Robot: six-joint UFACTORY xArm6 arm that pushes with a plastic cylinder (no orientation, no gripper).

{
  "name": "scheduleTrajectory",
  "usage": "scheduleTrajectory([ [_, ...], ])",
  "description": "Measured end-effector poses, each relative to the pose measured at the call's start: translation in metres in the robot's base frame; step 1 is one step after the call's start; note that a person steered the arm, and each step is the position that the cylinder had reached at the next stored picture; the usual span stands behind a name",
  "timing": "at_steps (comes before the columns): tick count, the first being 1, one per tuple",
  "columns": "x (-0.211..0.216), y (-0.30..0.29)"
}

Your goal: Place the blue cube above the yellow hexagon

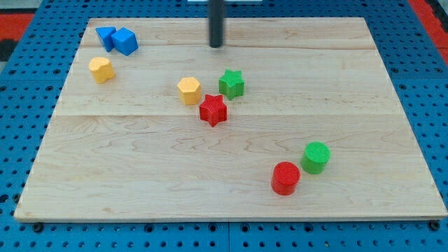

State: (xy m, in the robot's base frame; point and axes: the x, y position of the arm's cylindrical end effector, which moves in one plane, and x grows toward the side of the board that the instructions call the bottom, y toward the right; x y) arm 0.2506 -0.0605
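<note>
red cylinder [285, 178] nearest, my tip [216, 46] upright at top

Nothing is blocking the tip [217, 45] from the blue cube [126, 41]; the yellow hexagon [189, 90], green star [231, 83] and red star [213, 110] are crowding mid-board.

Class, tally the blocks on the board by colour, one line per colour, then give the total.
Blue: 2
Yellow: 2
Green: 2
Red: 2
Total: 8
</note>
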Motion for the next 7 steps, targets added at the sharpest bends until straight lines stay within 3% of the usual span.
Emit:
scheduleTrajectory([
  [2, -0.059, -0.133],
  [3, -0.019, -0.183],
  [4, 0.015, -0.155],
  [6, 0.04, -0.085],
  [7, -0.01, -0.122],
])
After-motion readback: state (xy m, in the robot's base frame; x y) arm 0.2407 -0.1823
